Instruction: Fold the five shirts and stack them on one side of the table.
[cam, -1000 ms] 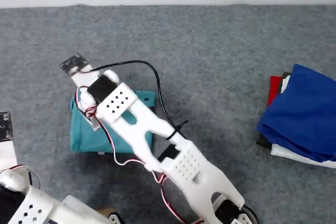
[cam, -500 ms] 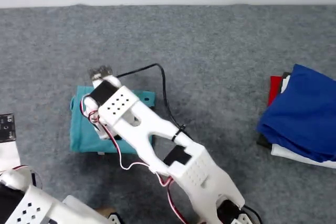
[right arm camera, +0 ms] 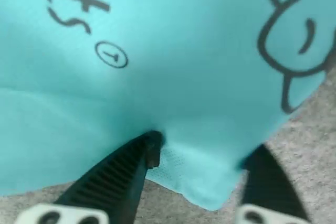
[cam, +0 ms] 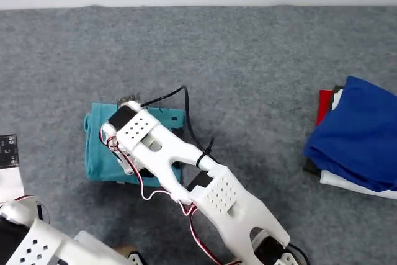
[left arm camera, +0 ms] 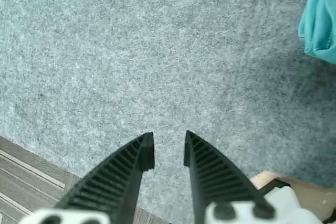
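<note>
A folded teal shirt (cam: 99,147) lies on the grey table cover at the left. My right arm reaches across it, with the right gripper (cam: 128,100) pointing down at the shirt's near right corner. In the right wrist view the right gripper (right arm camera: 202,153) is open, its fingertips pressed into the teal shirt (right arm camera: 173,61) close to a folded edge, with printed black lettering just beyond. My left gripper (left arm camera: 168,148) hovers over bare cover, narrowly open and holding nothing, and a corner of the teal shirt (left arm camera: 320,19) lies farther off. The arm covers much of the shirt in the high view.
A stack of shirts sits at the right edge, with a blue one (cam: 356,131) on top of red (cam: 324,105), black and white (cam: 347,181) ones. The left arm (cam: 25,240) rests at the near left corner. The table's edge and a wooden floor (left arm camera: 21,169) lie under the left gripper.
My right gripper has drawn back from above the middle of the teal shirt and come down onto the shirt's near right corner. The left arm has barely moved.
</note>
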Tool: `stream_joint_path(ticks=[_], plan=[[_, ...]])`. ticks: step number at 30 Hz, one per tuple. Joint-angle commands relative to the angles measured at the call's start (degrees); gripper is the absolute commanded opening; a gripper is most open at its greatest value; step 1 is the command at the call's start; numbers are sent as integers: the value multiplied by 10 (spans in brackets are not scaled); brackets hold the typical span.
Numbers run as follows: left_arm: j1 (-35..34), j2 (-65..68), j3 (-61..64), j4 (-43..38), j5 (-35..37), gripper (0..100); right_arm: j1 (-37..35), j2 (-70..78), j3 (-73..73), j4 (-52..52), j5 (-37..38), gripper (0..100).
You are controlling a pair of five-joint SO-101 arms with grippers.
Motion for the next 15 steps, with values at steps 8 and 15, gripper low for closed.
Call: stream_joint_path(ticks=[8,15], plan=[[4,-5,-7,-9,-3,103,91,0,4,24,30,9],[4,-5,-8,-11,-4,103,138,-138,40,25,133,9]])
